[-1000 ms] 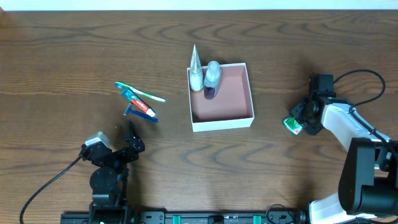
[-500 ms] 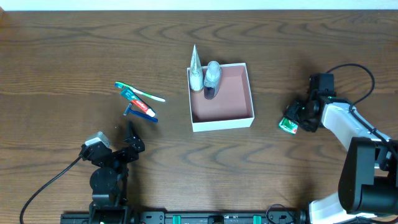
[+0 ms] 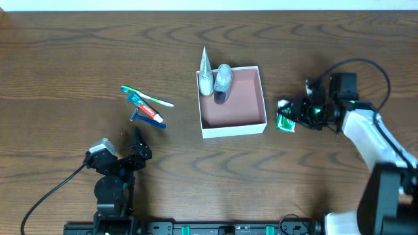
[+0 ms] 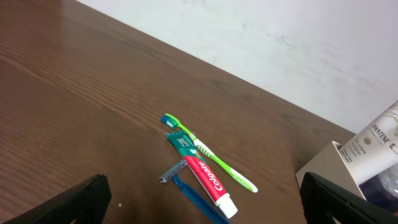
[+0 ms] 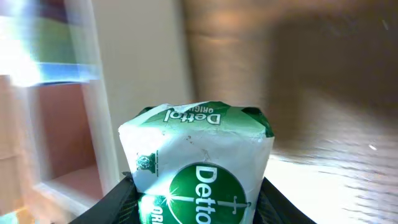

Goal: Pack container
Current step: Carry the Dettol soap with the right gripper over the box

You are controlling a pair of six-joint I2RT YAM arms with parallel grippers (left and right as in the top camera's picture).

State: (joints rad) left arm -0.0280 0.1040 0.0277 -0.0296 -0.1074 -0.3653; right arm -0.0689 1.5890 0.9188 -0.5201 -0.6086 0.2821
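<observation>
Left gripper [image 3: 139, 145]: jaws stood wide, empty, 7 o'clock from the container [image 3: 233, 129].
Toothbrush [image 3: 147, 96], toothpaste [image 3: 145, 108], razor [image 3: 149, 119]: lay loose at 9 o'clock.
Container: held two bottles [image 3: 215, 81] propped in its 11 o'clock corner.
Right gripper [image 3: 292, 112]: clamped soap bar [image 3: 285, 123] at 3 o'clock, seemingly for loading.

Dark brown wood-grain table [image 3: 78, 46], plain white wall [image 4: 280, 43] rising behind its far edge

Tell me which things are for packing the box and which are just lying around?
For the job: container, Dettol soap in the right gripper, Pantene tube and small bottle already inside, toothbrush, Colgate toothpaste, blue razor.
Just lying about: the left arm's black cable.
</observation>
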